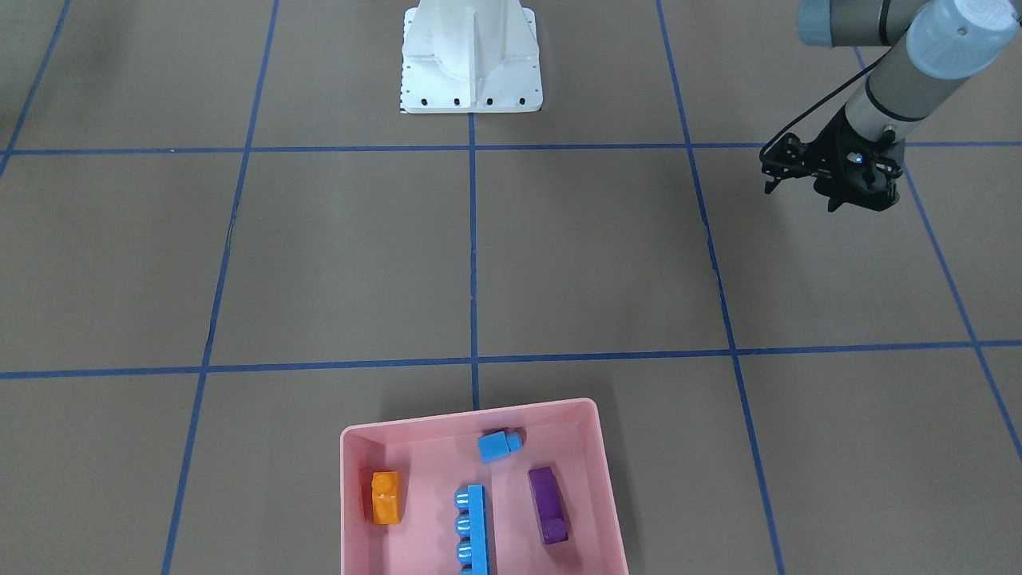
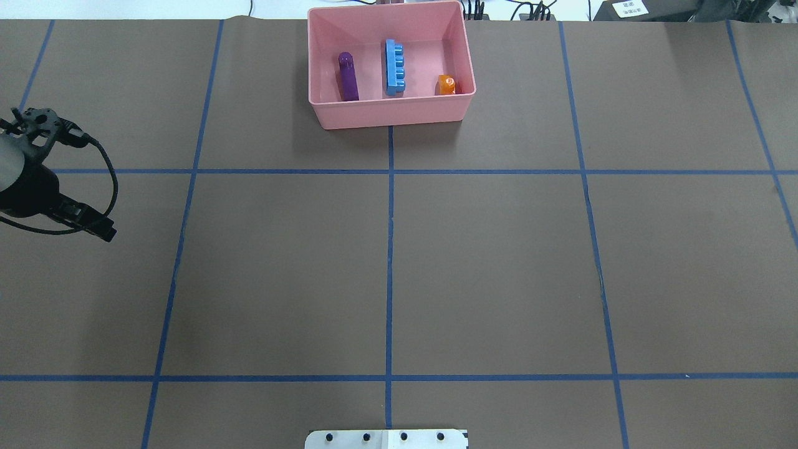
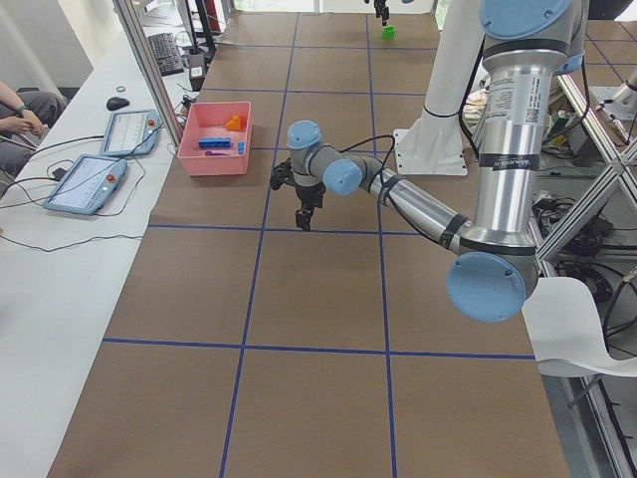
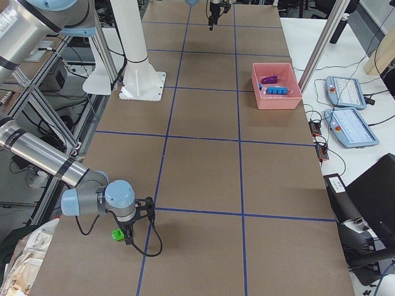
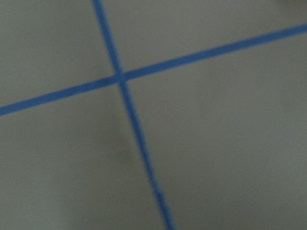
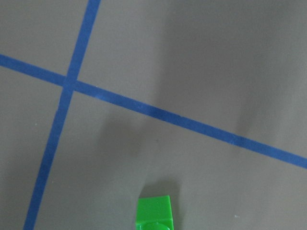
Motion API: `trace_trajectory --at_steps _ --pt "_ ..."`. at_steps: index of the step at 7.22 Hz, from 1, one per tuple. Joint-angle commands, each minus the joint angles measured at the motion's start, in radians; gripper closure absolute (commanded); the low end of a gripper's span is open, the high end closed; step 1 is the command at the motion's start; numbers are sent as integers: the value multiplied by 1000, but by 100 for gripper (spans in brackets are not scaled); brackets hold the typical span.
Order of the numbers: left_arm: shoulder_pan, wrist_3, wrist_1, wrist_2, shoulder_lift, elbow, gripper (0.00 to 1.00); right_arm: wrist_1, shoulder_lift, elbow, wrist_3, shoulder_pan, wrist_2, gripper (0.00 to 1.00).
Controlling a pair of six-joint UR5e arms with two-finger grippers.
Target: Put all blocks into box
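Note:
The pale-pink box [image 1: 471,415] stands at the table's far middle edge. In it lie the orange block [image 1: 386,497], the small blue block [image 1: 499,445], the long blue block [image 1: 475,527] and the purple block [image 1: 548,503]. The overhead view hides the small blue one behind the box wall [image 2: 393,112]. The green block [image 4: 116,234] lies on the table at the robot's right end, right beside my right gripper [image 4: 128,236]. It also shows at the bottom of the right wrist view [image 6: 153,213]. My left gripper [image 1: 834,192] points down over bare table, far from the box. Both grippers are open.
The white robot base [image 1: 471,56] stands at the near middle edge. Blue tape lines [image 2: 389,249] cross the brown table. Two tablets [image 3: 85,184] lie on the side bench beyond the box, and a person's arm [image 3: 15,100] shows there.

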Motion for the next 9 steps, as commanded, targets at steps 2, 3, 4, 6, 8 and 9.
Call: trace_trajectory --at_steps 2,3,4,6,8,9 --pt "-3 1 0 -5 5 -14 0 0 1 -39 31 -14 131 5" --pt "-3 1 0 -4 5 -16 0 0 1 -46 30 -16 130 5" --pt "-3 1 0 -5 5 -14 0 0 4 -54 24 -26 130 5" --pt "-3 1 0 -4 5 -14 0 -1 19 -60 18 -89 89 35" --pt "-6 1 0 -4 5 -14 0 -3 36 -62 28 -151 46 36" --pt "-6 1 2 -4 5 -14 0 -1 45 -80 27 -170 24 33"
